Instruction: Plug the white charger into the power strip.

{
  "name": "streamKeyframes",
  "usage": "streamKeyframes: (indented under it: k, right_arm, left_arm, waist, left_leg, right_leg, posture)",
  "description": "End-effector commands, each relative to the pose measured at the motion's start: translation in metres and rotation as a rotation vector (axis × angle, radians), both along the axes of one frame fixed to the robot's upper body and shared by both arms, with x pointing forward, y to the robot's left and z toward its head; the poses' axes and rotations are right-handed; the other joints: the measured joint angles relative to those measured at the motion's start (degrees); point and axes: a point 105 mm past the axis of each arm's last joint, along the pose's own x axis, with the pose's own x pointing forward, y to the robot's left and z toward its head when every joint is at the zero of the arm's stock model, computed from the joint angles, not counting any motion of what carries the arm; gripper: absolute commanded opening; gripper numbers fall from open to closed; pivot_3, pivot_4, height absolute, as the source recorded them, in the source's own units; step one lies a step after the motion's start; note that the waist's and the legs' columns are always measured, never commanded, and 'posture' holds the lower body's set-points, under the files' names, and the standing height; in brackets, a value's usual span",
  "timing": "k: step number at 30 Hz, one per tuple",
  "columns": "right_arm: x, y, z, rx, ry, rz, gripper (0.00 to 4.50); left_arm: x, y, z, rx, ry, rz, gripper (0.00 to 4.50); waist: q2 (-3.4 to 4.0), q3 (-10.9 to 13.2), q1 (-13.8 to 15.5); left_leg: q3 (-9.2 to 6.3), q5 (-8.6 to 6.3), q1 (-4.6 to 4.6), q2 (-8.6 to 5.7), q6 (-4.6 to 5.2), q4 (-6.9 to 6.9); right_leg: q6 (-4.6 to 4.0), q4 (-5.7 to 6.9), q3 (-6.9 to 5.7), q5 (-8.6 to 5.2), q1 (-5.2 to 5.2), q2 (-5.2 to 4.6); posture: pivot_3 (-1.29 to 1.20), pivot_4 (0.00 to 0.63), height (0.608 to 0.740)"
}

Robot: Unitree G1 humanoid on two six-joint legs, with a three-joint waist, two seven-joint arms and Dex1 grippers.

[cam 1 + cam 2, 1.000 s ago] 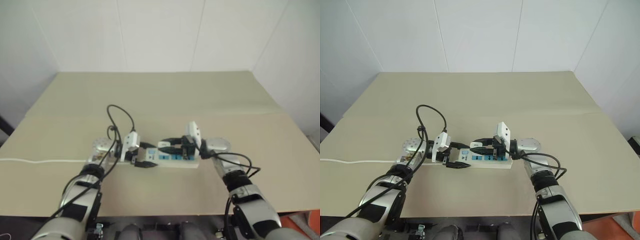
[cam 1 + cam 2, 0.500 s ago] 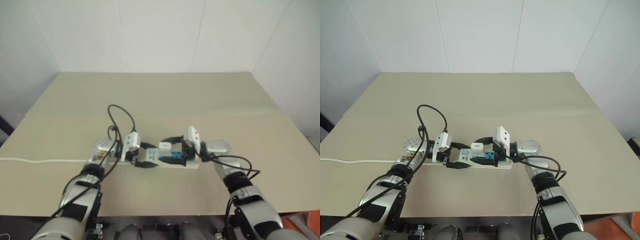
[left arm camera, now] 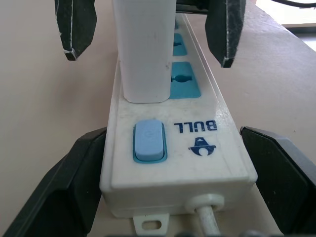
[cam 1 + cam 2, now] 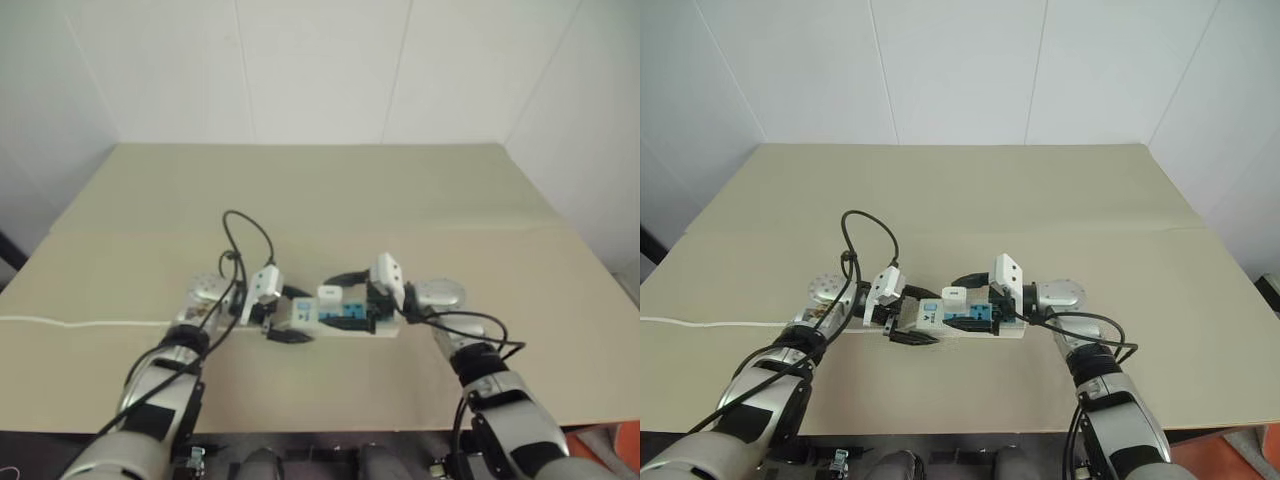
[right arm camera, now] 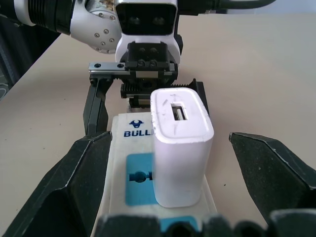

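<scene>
White charger (image 5: 180,148): I see it standing upright in the power strip's socket nearest the switch end, seated on the blue face; its top shows a small slot port.
Power strip (image 3: 197,158): it lies flat on the table (image 4: 970,190) between my two end effectors, its long side across my view, with the blue rocker switch (image 3: 148,140) and printed logo at the end towards my left arm.
Cord (image 4: 60,322): a thin white line runs from the power strip's switch end off to my left edge of the table.
Left end effector (image 3: 170,163): I have it open, one black finger on each long side of the power strip's switch end, neither pressing the casing as far as I can tell; the arm reaches in low and the wrist is bent inward, pointing along the power strip.
Right end effector (image 5: 180,185): also open, fingers spread wide either side of the white charger with clear gaps; it points back along the power strip towards the left one.
Wrist views versus head views: the left wrist view gives me the switch, logo and cord exit; the right wrist view gives me the charger's top port and the left end effector's housing facing it.
Hard to read: from the head views the fingers merge with the power strip, and the far sockets are cut off by the white charger in the left wrist view.
</scene>
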Motion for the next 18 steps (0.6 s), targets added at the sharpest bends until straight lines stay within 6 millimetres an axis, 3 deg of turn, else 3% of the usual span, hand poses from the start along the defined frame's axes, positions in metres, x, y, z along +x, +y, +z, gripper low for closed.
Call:
streamKeyframes:
  k: [1,9,13,18]
  right_arm:
    - [-0.003,-0.021,-0.006,-0.023,0.030,-0.053,4.50]
    - [-0.014,-0.077,0.053,-0.048,-0.130,-0.090,4.50]
    - [-0.029,-0.119,0.065,-0.182,-0.219,-0.136,4.50]
    - [-0.047,-0.159,0.069,-0.315,-0.229,-0.188,4.50]
  left_arm:
    - [0.000,0.016,0.019,-0.069,-0.124,0.029,4.46]
    - [-0.022,0.072,0.079,-0.123,-0.157,0.090,4.46]
    - [-0.030,0.107,0.076,-0.008,-0.164,0.174,4.46]
    - [-0.037,0.132,0.069,0.057,-0.151,0.248,4.46]
  waist:
    - [0.00,0.0,0.1]
    - [0.27,1.0,0.0]
    - [0.44,1.3,0.1]
    - [0.43,1.4,0.1]
  left_leg:
    - [0.00,0.00,-0.01,0.01,0.00,-0.02]
    - [-0.03,0.00,-0.32,0.03,0.00,-0.01]
    - [0.01,0.00,-0.33,0.04,0.00,-0.06]
    - [0.06,0.00,-0.32,0.05,0.00,-0.05]
  right_leg:
    - [0.00,-0.01,0.00,0.00,-0.01,-0.01]
    - [-0.02,-0.01,-0.01,0.01,-0.31,-0.03]
    - [-0.02,-0.03,-0.01,0.01,-0.36,-0.02]
    - [-0.03,-0.04,-0.01,0.00,-0.36,-0.02]
  posture:
    - [0.00,0.150,0.740]
    - [0.00,0.150,0.740]
    - [0.00,0.150,0.740]
    - [0.00,0.150,0.740]
